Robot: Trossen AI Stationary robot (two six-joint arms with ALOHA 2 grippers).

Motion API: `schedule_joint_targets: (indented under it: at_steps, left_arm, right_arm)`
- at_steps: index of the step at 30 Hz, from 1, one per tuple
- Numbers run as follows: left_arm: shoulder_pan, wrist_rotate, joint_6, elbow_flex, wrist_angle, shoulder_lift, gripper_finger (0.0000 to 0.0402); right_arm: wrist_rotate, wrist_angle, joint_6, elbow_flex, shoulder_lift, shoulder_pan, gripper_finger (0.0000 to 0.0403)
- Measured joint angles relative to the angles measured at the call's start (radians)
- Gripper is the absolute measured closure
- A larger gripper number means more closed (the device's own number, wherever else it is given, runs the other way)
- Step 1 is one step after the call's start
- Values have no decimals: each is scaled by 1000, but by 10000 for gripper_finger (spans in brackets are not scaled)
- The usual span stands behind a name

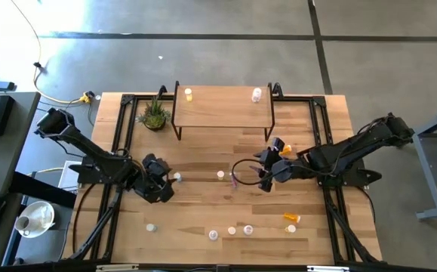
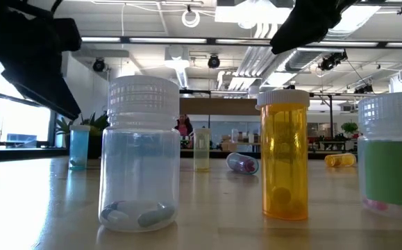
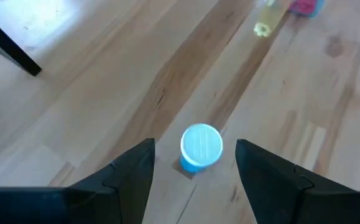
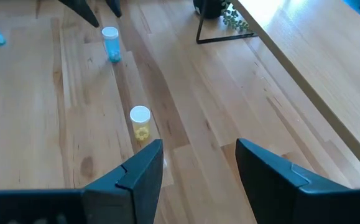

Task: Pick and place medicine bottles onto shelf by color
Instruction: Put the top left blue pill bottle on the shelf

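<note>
No readable label on the blue bottle (image 3: 201, 147) standing between the open left claw (image 3: 195, 163); right claw (image 4: 199, 163) open, empty.

I see open board across the middle of the shelf (image 1: 222, 109), with only a yellow bottle (image 1: 189, 94) at its far left corner and a pale one (image 1: 256, 94) at its far right, and the plant (image 1: 155, 115) just off its left end. The table (image 1: 203, 151) between the shelf and both arms holds a few bottles. A blue bottle (image 1: 176, 177) stands upright between my left gripper's (image 3: 195, 165) spread fingers, and a row of bottles (image 1: 232, 230) crowds the near edge.
</note>
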Motion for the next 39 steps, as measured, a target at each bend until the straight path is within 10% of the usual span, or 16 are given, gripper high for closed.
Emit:
schedule_joint_targets:
  at_steps: [39]
  left_arm:
    - [59,54,128,0,200,144,284]
  right_arm:
    - [0,0,8,1,0,0,210]
